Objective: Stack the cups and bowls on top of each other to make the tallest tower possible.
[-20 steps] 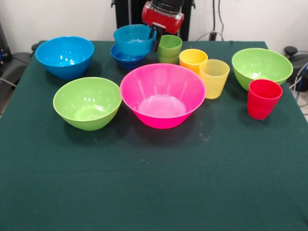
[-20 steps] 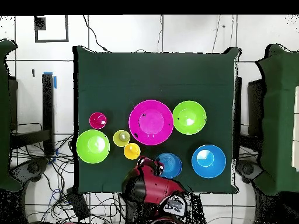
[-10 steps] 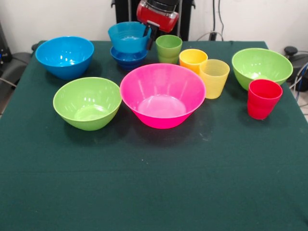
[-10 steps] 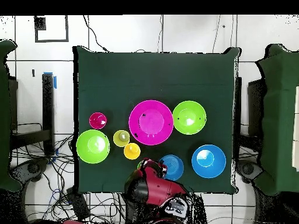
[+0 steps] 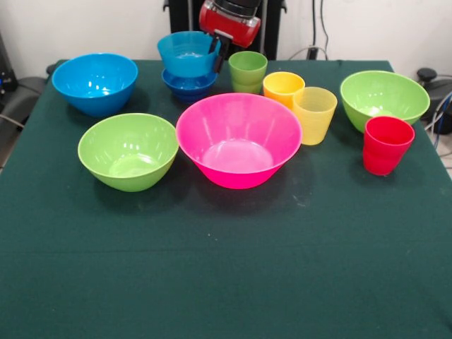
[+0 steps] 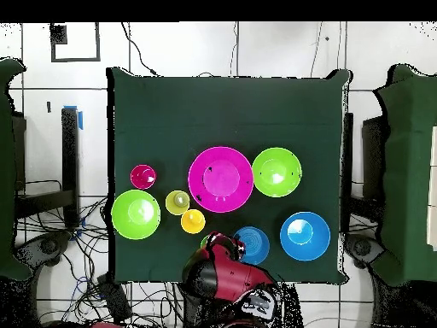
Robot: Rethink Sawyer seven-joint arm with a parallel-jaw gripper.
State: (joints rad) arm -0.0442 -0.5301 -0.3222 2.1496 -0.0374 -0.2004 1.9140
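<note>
A: Holding the light blue bowl (image 5: 187, 53) by its right rim, the hand (image 5: 216, 54) has it clamped just above the dark blue bowl (image 5: 187, 82), at the top centre of the front view. The upper bowl looks a little lifted, not seated.

B: So the step is to settle it well. I'd judge it should stay centred over the lower bowl and level, because a pinch on one rim tends to tip the far side down. Only release once the base sits inside.

A: The green cup (image 5: 248, 71) stands just right of the hand in the front view, so any sideways drift could knock it.

B: What does the overhead view add?

A: It shows the blue stack (image 6: 251, 245) low in the frame, between the medium blue bowl (image 6: 305, 236) to its right and the orange cup (image 6: 193, 221) to its left, on the green counter (image 6: 230, 111). But the red arm covers the hand there, and the green cup is nearly hidden; I can't judge the grip from above.

B: And the front view alone shows the height gap between the two bowls.
</note>
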